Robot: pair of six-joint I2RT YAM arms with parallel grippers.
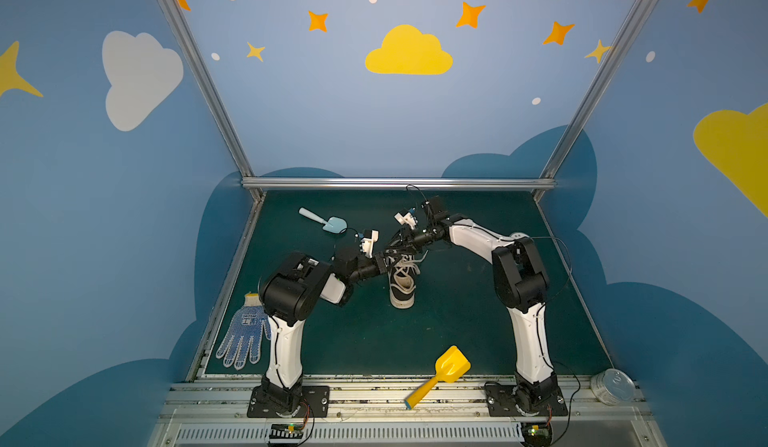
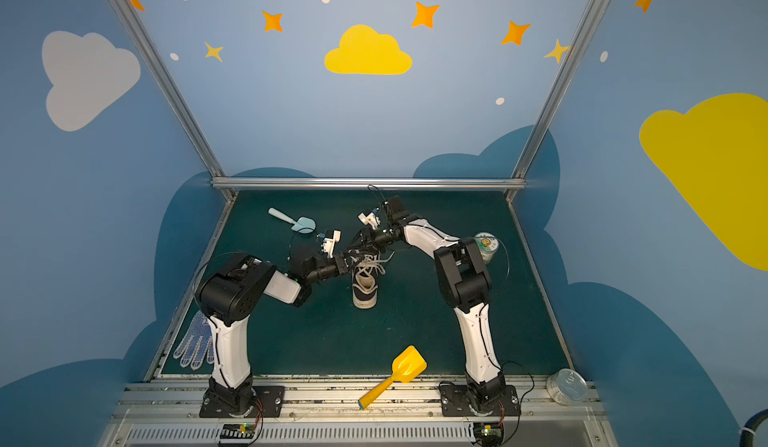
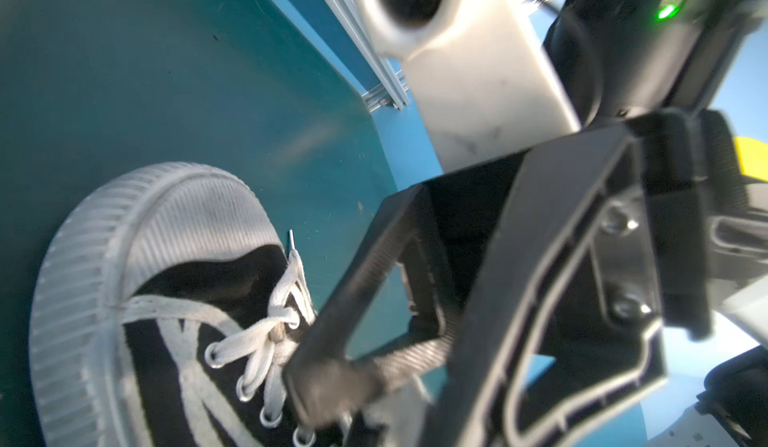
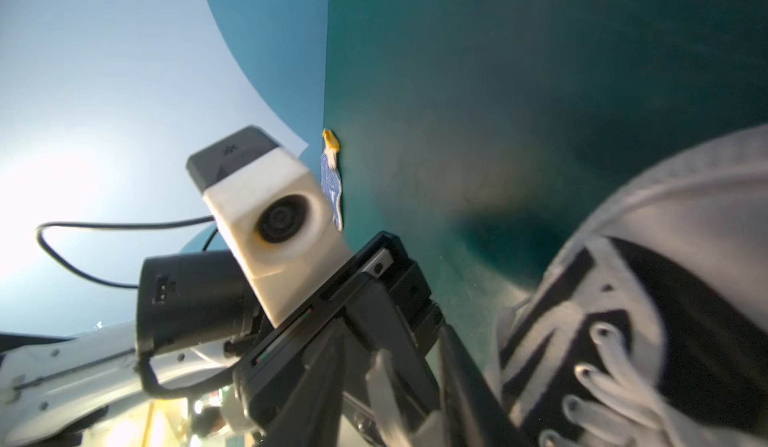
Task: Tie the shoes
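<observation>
Dark green mat (image 1: 457, 332): yellow scoop (image 1: 451, 366) across the near edge, dotted glove (image 1: 245, 337) near-left, tin (image 1: 613, 386) on the front rail. Mid-mat, black sneaker (image 1: 402, 285), toe away. The left gripper (image 1: 390, 259) is clamped on its cream laces (image 1: 409, 267); the right gripper (image 1: 397, 246) is beside it, finger state unclear. Beyond lies a blue trowel (image 1: 330, 222), then cloud-painted walls (image 1: 407, 50). A top view shows a green-labelled reel (image 2: 486, 247); wrist views do not.

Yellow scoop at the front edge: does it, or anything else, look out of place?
Yes. The yellow scoop lies half off the green mat, its handle over the metal rail. The silver can also sits off the mat, on the rail at the front right corner.
</observation>
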